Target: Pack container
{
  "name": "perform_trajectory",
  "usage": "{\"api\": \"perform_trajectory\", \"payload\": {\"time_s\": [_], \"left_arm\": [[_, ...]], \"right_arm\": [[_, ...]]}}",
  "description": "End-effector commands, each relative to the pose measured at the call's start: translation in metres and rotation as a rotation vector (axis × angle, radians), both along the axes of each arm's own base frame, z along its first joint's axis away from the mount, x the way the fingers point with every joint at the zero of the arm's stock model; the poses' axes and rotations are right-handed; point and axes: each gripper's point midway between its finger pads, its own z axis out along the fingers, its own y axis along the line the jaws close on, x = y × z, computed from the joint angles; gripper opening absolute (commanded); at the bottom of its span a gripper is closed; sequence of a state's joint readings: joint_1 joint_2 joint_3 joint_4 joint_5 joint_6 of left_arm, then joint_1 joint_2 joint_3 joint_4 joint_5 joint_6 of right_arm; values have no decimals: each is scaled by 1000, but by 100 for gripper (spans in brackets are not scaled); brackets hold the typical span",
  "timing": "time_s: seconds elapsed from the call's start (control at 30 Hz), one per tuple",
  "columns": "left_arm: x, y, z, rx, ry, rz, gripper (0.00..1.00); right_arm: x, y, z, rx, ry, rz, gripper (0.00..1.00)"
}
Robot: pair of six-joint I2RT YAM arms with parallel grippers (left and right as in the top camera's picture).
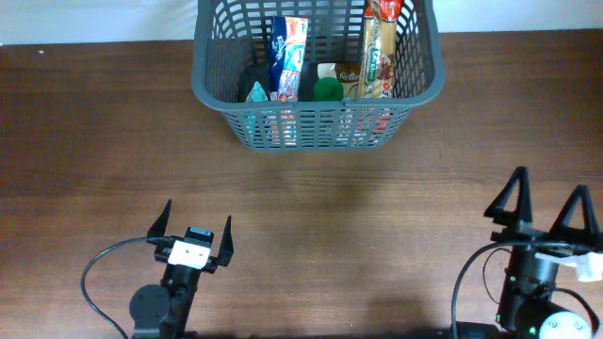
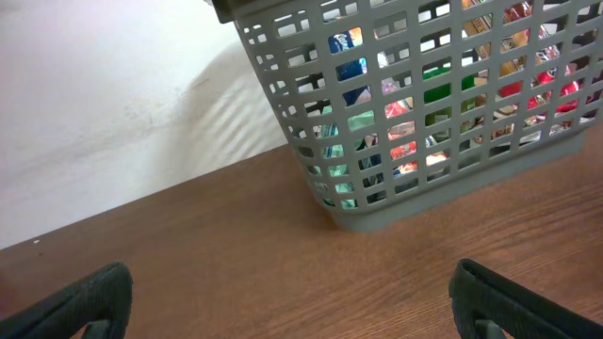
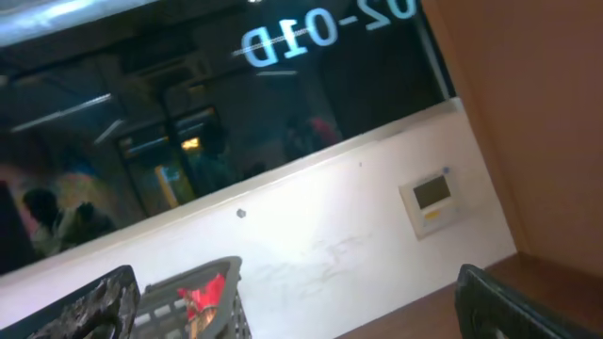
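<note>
The dark grey lattice basket (image 1: 317, 94) stands at the back middle of the wooden table. Inside it are a blue and white packet (image 1: 288, 56), a tall tan and red packet (image 1: 379, 52), a green cap (image 1: 328, 89) and a small teal item (image 1: 256, 93). My left gripper (image 1: 193, 231) is open and empty near the front left, well short of the basket (image 2: 415, 113). My right gripper (image 1: 546, 205) is open and empty at the front right; its view is tilted up and catches only the basket's corner (image 3: 203, 297).
Bare brown tabletop (image 1: 311, 217) lies between the grippers and the basket. A white wall (image 2: 113, 94) runs behind the table. The right wrist view shows a dark window (image 3: 217, 104) and a small wall panel (image 3: 433, 198).
</note>
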State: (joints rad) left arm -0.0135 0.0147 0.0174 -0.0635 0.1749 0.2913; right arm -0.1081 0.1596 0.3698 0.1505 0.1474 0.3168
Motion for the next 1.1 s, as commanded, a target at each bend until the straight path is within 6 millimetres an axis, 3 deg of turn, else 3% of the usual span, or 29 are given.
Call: {"api": "perform_trajectory", "payload": {"time_s": [0.0, 0.2, 0.47, 1.07], "left_arm": [[1, 3, -3, -12, 8, 17, 99], [1, 3, -3, -12, 8, 17, 99], [1, 3, -3, -12, 8, 17, 99], [1, 3, -3, -12, 8, 17, 99]], "right_arm": [[1, 11, -7, -104, 21, 18, 99], [5, 32, -14, -269, 51, 66, 99], [9, 48, -38, -287, 67, 135, 99], [19, 51, -86, -292, 132, 157, 99]]}}
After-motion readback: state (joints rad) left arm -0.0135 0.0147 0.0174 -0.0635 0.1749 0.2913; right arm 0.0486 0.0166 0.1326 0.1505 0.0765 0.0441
